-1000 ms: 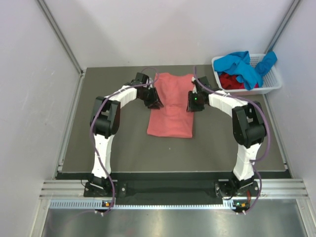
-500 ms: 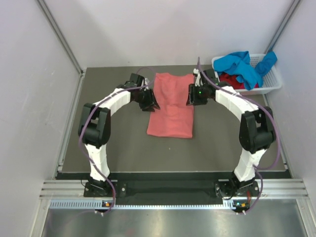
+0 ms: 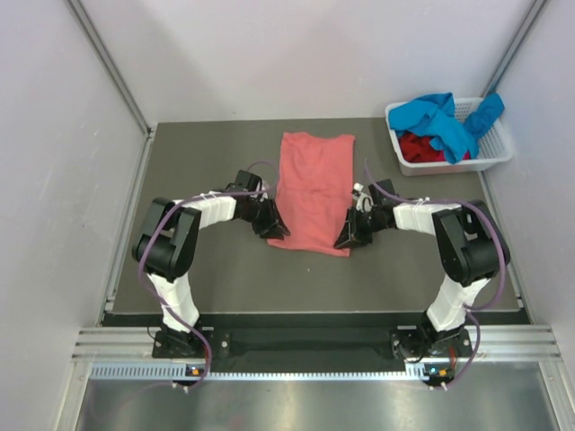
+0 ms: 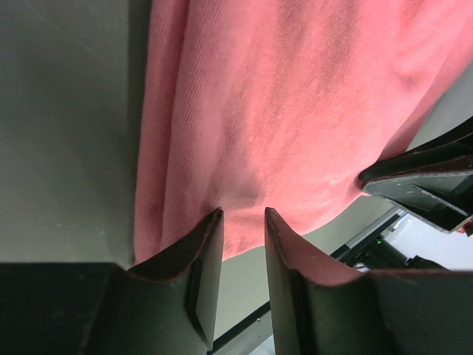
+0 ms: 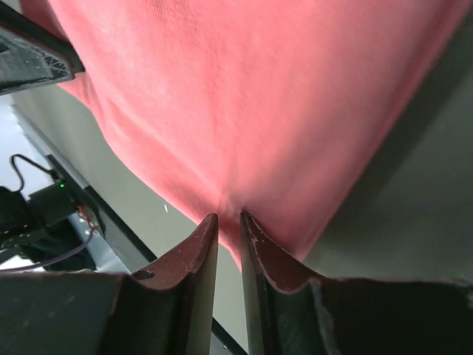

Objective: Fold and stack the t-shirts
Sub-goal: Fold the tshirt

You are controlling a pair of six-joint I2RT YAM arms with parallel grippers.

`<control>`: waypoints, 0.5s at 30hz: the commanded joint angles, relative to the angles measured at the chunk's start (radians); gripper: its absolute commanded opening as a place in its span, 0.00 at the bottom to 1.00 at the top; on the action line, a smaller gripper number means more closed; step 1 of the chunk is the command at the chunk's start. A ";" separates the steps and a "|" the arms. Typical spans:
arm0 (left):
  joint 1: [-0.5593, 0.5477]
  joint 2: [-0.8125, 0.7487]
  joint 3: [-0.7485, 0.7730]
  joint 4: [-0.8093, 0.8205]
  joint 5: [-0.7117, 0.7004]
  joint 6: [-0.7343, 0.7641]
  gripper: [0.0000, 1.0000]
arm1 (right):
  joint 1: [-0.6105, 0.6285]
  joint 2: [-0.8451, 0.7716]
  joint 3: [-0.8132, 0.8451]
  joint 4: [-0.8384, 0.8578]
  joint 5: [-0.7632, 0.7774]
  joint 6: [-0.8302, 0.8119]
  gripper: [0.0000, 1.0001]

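Grippers near hem of salmon-pink t-shirt [image 3: 313, 189]: right gripper [image 5: 228, 216] slightly open on the cloth; left gripper [image 4: 242, 213] astride hem, grip unclear. Lift both corners evenly, fold toward collar.

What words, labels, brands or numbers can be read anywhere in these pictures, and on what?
No text can be read anywhere.
Pink shirt: plain, no print or tag showing.
Blue shirt and red shirt: plain.
Basket: no lettering visible.
Left arm and right arm: no legible marking.
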 commanded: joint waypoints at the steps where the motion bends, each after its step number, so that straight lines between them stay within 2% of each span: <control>1: 0.005 0.010 -0.030 -0.040 -0.126 0.076 0.35 | -0.051 -0.032 -0.095 0.085 0.043 -0.020 0.20; 5: -0.004 -0.037 -0.031 -0.080 -0.134 0.118 0.34 | -0.056 -0.067 -0.065 -0.002 0.070 -0.071 0.20; 10: -0.030 -0.137 0.016 -0.135 -0.092 0.098 0.35 | 0.018 -0.124 0.122 -0.133 0.089 -0.100 0.22; 15: -0.035 -0.134 0.030 -0.072 -0.061 0.017 0.37 | 0.092 -0.002 0.179 0.000 -0.057 0.019 0.23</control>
